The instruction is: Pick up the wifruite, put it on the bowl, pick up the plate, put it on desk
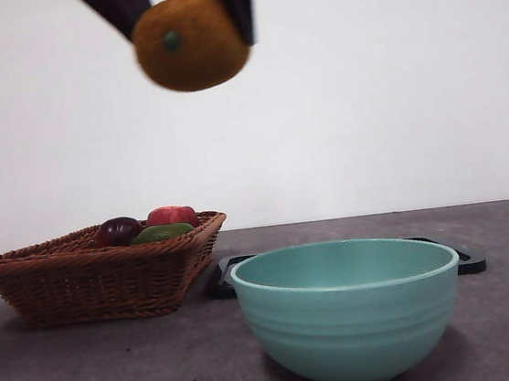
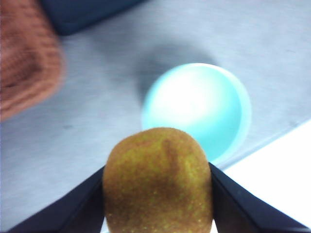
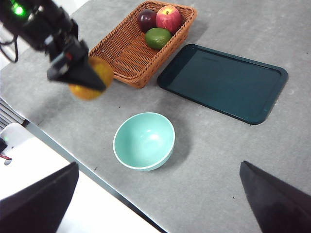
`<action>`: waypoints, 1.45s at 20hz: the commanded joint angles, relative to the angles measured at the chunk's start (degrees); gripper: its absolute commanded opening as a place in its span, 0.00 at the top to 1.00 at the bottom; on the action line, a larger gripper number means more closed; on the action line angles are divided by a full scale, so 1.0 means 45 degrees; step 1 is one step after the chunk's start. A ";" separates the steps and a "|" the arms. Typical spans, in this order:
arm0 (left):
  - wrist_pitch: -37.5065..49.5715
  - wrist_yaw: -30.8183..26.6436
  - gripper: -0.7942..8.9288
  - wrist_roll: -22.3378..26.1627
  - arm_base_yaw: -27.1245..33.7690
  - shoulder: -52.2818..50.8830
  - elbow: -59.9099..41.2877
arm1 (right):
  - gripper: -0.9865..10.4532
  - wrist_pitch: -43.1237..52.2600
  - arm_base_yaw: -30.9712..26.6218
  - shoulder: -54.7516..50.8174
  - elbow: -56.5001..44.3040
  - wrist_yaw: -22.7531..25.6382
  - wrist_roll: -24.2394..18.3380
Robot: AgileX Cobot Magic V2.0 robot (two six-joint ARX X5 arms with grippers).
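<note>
The desk holds the teal bowl, which sits empty. High above the bowl and off to one side, the left gripper pinches the wifruite between its jaws, while the right gripper waits spread wide. The fruit looks to be on its way; next it should move over the bowl, go down and be let go.

Left gripper is raised high above the table, toward the near left of the scene, its two black jaws closed against the sides of the wifruite. Right gripper is held high over the table, jaws spread wide apart, gripping nothing.
</note>
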 commanded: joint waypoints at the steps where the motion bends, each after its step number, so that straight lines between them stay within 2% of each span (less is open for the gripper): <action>1: 0.0554 -0.0039 0.67 -0.0792 -0.0612 0.0607 0.0282 | 0.36 -0.0831 0.0049 0.0019 0.0238 0.0000 -0.0146; 7: 0.1831 -0.0049 0.67 -0.0903 -0.1506 0.2662 0.0282 | 0.36 -0.0593 0.0049 0.0019 0.0243 -0.0005 -0.0146; 11: 0.2565 -0.0053 0.67 -0.0894 -0.1540 0.4065 0.0282 | 0.36 -0.0544 0.0049 0.0019 0.0243 -0.0005 -0.0146; 18: 0.2744 -0.0058 0.67 -0.0801 -0.1540 0.5741 0.0282 | 0.36 -0.0544 0.0049 0.0019 0.0243 -0.0010 -0.0141; 23: 0.2696 -0.0049 0.66 -0.0510 -0.1540 0.5877 0.0287 | 0.36 -0.0544 0.0049 0.0019 0.0243 -0.0015 -0.0141; 26: 0.2341 -0.0049 0.52 -0.0359 -0.1355 0.5872 0.0306 | 0.36 -0.0544 0.0049 0.0019 0.0243 -0.0015 -0.0141; 29: 0.2351 -0.0058 0.49 0.0000 -0.1287 0.5756 0.0466 | 0.36 -0.0544 0.0049 0.0019 0.0243 -0.0024 -0.0146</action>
